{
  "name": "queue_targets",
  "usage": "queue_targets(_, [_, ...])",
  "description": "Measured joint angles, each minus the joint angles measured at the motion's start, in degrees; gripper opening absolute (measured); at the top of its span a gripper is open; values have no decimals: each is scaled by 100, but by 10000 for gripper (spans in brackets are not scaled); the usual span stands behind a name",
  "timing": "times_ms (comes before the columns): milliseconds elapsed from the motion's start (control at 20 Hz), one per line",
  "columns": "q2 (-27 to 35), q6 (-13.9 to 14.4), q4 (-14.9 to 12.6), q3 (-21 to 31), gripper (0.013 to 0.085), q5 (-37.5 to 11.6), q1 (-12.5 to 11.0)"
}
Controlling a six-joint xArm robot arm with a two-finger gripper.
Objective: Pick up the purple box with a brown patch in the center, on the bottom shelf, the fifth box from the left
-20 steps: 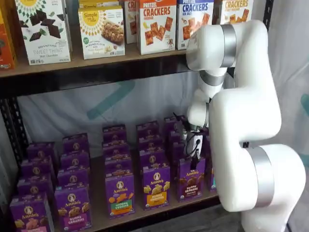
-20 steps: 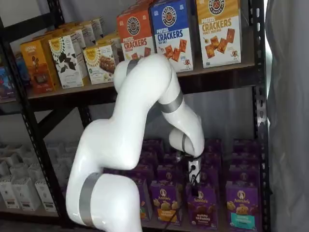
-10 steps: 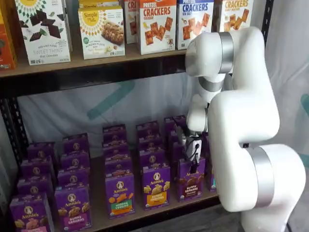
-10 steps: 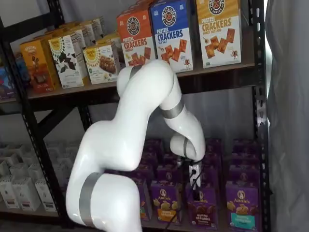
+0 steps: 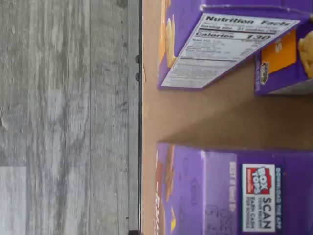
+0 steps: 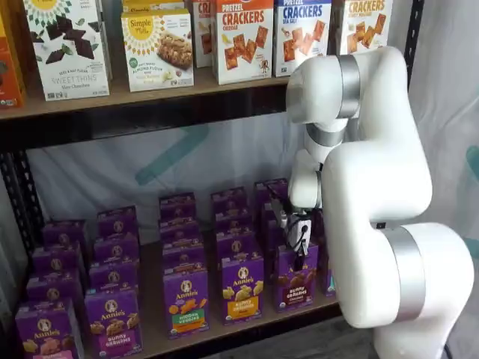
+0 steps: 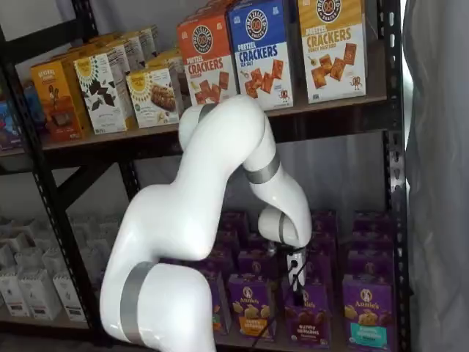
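The purple box (image 6: 294,280) with a brown band reading "bunny grahams" stands upright at the front of the bottom shelf (image 6: 209,329); it shows in both shelf views (image 7: 306,323). My gripper (image 6: 299,247) is down over its top, a finger in front of its face, also seen in a shelf view (image 7: 297,282). Its black fingers show with no plain gap and the box's top between them. The wrist view shows the tan shelf board (image 5: 195,117) and three purple cartons from above, one with a Box Tops mark (image 5: 234,191); I cannot tell which carton is which.
Rows of purple Annie's cartons fill the bottom shelf, with a yellow-orange band carton (image 6: 242,288) to the left and a teal band carton (image 7: 366,323) to the right. Cracker boxes (image 6: 243,37) stand on the upper shelf. The white arm (image 6: 374,187) hides the shelf's right end.
The arm has come down a little, bringing the gripper lower over the top of the brown-band carton. The boxes have not moved.
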Motion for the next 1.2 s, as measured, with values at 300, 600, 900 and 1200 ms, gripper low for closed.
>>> queue_targets(300, [30, 218, -248, -35, 650, 60, -15])
queue_targets(600, [21, 197, -217, -18, 650, 27, -5])
queue_targets(900, [-1, 372, -416, -19, 650, 80, -17])
queue_targets(1200, [-26, 361, -400, 36, 530, 44, -12])
